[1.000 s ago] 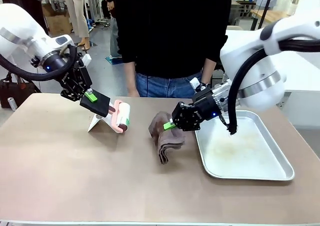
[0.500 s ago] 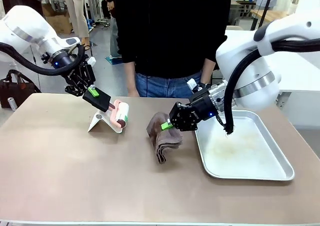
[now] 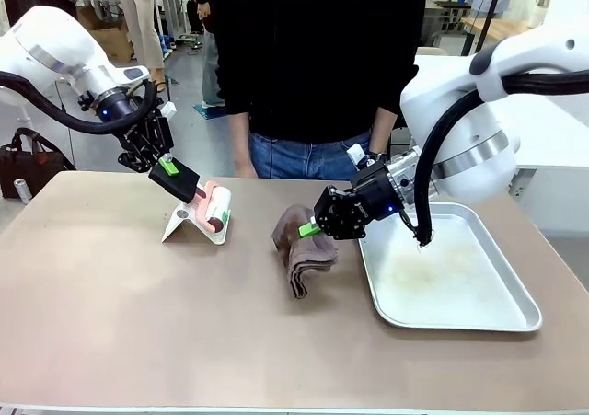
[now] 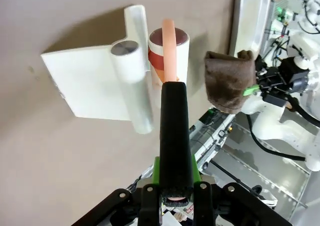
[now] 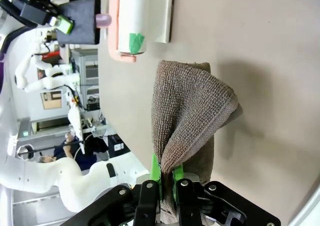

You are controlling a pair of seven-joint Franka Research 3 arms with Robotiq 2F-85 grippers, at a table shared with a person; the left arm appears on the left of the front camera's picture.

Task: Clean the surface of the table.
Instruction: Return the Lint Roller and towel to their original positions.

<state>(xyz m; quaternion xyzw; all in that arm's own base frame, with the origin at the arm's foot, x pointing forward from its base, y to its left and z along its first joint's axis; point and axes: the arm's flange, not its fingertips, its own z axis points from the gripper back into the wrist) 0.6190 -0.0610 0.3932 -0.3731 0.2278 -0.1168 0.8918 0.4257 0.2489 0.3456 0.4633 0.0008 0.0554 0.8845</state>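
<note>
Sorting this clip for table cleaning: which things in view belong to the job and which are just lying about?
In the job:
- table
- brown cloth, pinched in the right end effector
- lint roller, its black handle held by the left end effector

Lying about:
- white roller stand
- metal tray, sitting unused
- dark bag beyond the table

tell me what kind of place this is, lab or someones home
Most likely a robotics lab or workshop, not a home: two robot arms work at a brown table, other worktables and cardboard boxes stand behind, and more white robot arms show in the background.
</note>
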